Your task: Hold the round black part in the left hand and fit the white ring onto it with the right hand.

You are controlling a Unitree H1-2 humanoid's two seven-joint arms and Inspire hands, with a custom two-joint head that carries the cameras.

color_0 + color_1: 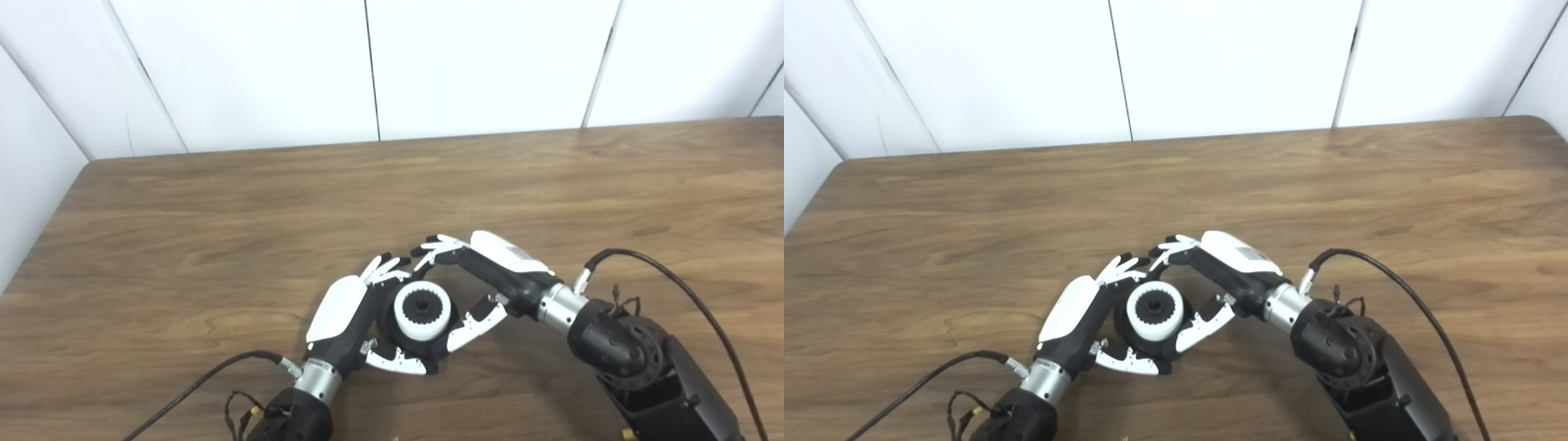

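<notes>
While the round black part [398, 334] is cupped by the left hand [346, 312], the white ring [422, 310] is seated on it, half encircled from 3 o'clock by the right hand [490, 272].

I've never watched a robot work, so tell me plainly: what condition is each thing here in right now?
round black part: gripped in the left hand, on the table.
white ring: seated on the black part.
left hand: shut on the black part.
right hand: fingers spread around the ring; grip unclear.
table: bare wood.
</notes>
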